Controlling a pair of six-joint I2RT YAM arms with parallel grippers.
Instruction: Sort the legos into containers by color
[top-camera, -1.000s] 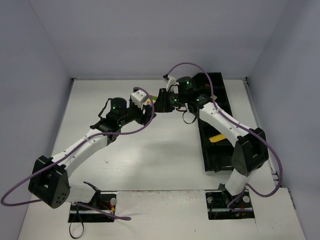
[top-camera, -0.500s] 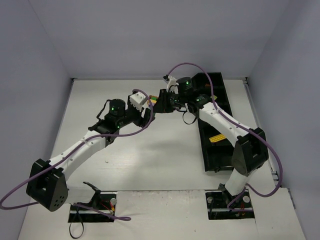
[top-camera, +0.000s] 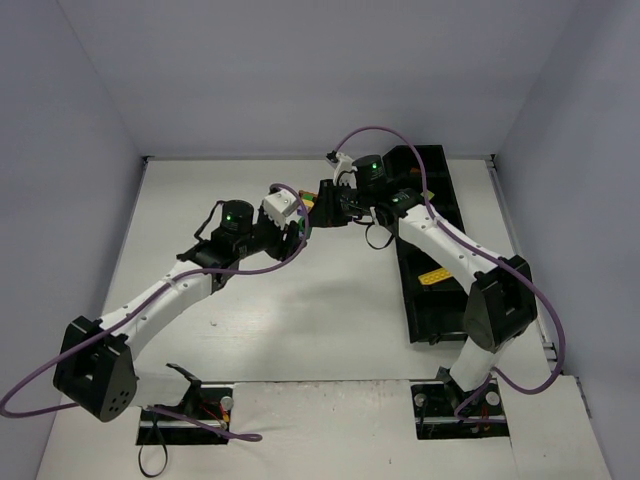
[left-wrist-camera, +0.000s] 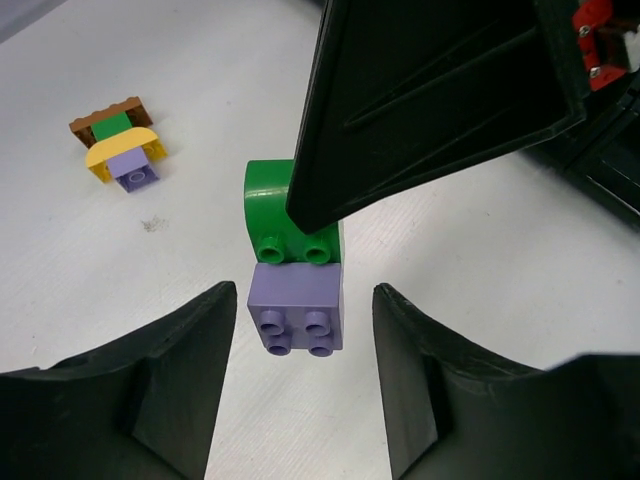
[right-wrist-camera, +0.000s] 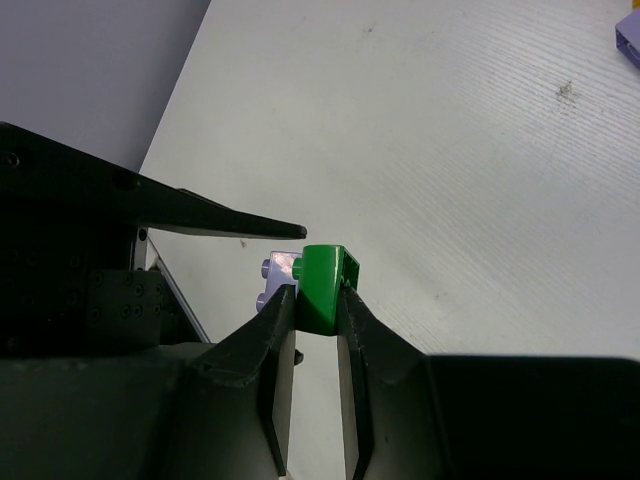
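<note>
In the right claw, a green lego is grasped.
The attached lilac lego is flanked by the released left claw.

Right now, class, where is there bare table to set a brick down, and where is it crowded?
Free: the table between the left arm and the black tray. Crowded: left claw and right claw meeting at the green brick and lilac brick.
</note>
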